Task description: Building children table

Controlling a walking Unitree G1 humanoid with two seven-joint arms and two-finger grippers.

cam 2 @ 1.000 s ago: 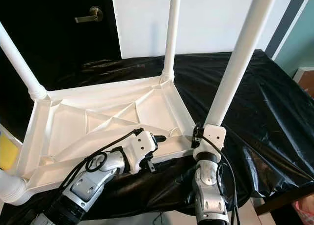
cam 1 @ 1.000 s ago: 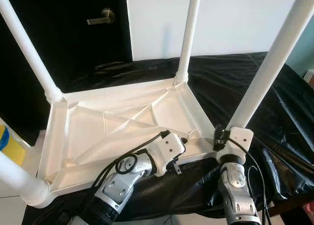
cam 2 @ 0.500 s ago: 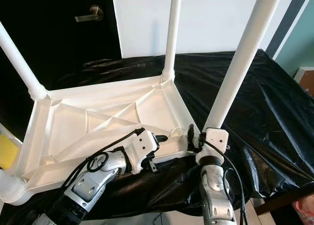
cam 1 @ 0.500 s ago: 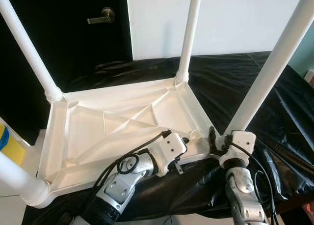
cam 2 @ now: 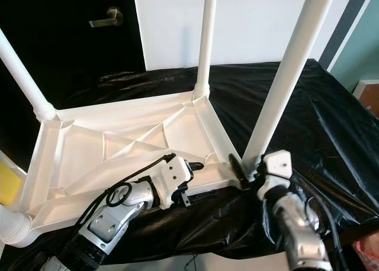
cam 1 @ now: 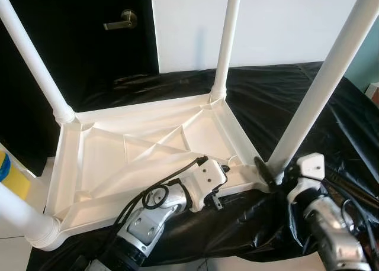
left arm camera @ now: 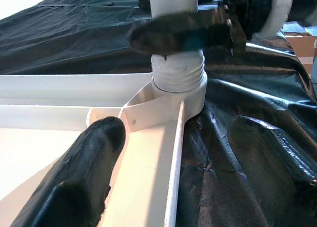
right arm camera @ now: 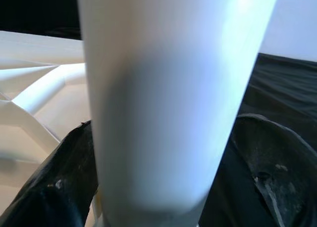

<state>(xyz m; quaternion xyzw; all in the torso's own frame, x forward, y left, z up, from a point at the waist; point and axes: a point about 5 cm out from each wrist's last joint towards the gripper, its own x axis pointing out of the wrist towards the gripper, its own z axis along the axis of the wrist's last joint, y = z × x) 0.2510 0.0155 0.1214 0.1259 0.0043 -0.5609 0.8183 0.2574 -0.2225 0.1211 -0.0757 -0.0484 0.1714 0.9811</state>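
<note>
A white children's table (cam 1: 148, 147) lies upside down on a black sheet, its legs pointing up. My right gripper (cam 1: 273, 171) is open around the near right leg (cam 1: 323, 81) just above its threaded socket. In the right wrist view the leg (right arm camera: 163, 88) sits between the two black fingers (right arm camera: 44, 192). My left gripper (cam 1: 227, 166) is open at the table's near edge beside that corner. In the left wrist view one of its fingers (left arm camera: 84, 172) rests inside the rim, the other lies outside over the sheet, and the leg socket (left arm camera: 178, 81) is just ahead.
The black sheet (cam 1: 331, 135) covers the surface under the table and hangs over its near edge. Three more legs stand at the far left (cam 1: 32, 58), far right (cam 1: 228, 40) and near left (cam 1: 23, 218). A dark door with a lever handle (cam 1: 120, 20) is behind.
My right wrist has swung out to the right around the base of the leg, its fingers staying around the leg. The left arm and the table have stayed put.
</note>
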